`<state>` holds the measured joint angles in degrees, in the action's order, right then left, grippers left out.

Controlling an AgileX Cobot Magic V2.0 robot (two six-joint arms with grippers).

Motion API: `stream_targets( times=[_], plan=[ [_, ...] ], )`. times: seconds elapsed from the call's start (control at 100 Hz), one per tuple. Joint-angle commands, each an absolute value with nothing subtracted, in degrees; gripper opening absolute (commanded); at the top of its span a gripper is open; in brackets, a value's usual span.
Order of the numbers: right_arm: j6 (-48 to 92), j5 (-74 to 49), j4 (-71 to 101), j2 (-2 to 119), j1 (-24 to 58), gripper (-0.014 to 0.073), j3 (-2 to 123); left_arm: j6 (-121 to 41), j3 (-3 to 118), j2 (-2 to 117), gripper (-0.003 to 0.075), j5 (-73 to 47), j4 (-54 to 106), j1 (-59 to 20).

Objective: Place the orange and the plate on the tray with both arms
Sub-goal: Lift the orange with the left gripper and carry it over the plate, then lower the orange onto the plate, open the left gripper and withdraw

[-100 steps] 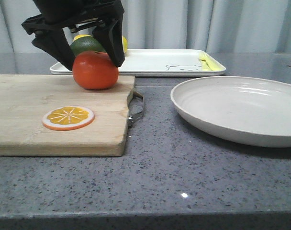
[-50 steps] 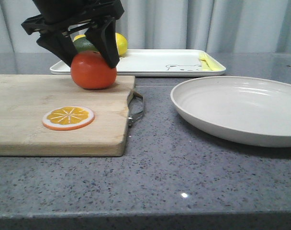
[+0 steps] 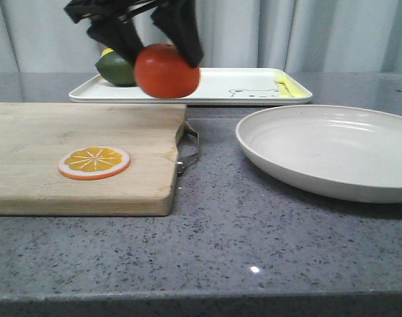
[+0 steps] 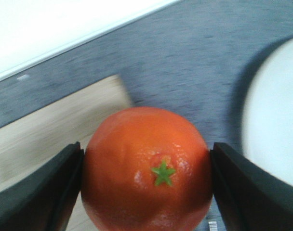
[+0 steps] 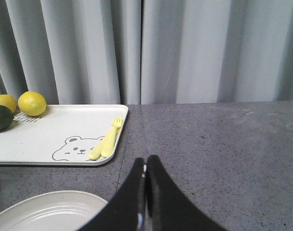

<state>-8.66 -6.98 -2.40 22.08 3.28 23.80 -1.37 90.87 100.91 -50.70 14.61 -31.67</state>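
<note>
Orange [image 3: 166, 70]: whole, glossy red-orange, green star-shaped stem mark facing the left wrist camera; held in the air, clear of the cutting board [image 3: 82, 155], above the board's far right corner and in front of the tray [image 3: 214, 89].
Left end effector [image 3: 158, 39]: black, pinching the orange, one finger on each side.
Tray: white, rectangular, bear line drawing near its front edge, at the back of the table [image 3: 254, 224]. Carries a dark green fruit [image 3: 116, 68] and yellow lemons [image 5: 32, 103] at its left end, a yellow fork [image 5: 110, 137] at its right end.
Plate [image 3: 333, 150]: off-white, wide, shallow; rests on the table to the right of the board, nearer than the tray.
Right end effector [image 5: 145, 199]: fingers pressed together, gripping nothing, off to the right of the plate.
Orange slice [image 3: 94, 162]: flat on the board, near its front.
Background: grey curtain [image 5: 185, 48].
</note>
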Motion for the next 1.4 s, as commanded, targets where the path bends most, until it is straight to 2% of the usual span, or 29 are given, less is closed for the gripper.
stream_targets(
  times=[0.0, 0.43, 0.94, 1.04, 1.19, 1.39],
  plan=[
    [-8.32, -2.23, -2.65, 22.81, 3.40, -0.0059, 26.01, -2.59, 93.92, 98.70, 0.0330, -46.36, 16.49, -35.58],
    [-8.32, -2.92, -2.65, 22.81, 3.40, -0.0059, 26.01, -2.49, 105.23, 108.79, 0.0330, -46.21, 17.66, -49.02],
    [-8.32, -3.08, -2.65, 22.81, 3.40, -0.0059, 26.01, -2.49, 105.32, 112.38, 0.0333, -46.70, 18.13, -50.73],
    [-8.32, -3.28, -2.65, 22.81, 3.40, -0.0059, 26.01, -2.49, 105.32, 112.38, 0.0375, -46.70, 18.13, -50.73],
    [-8.32, -3.75, -2.65, 22.81, 3.40, -0.0059, 26.01, -2.49, 105.32, 112.38, 0.0488, -46.75, 18.13, -50.73],
    [-8.32, -3.85, -2.65, 22.81, 3.40, -0.0059, 26.01, -2.49, 105.32, 112.38, 0.0507, -46.95, 18.13, -50.60]
  ],
)
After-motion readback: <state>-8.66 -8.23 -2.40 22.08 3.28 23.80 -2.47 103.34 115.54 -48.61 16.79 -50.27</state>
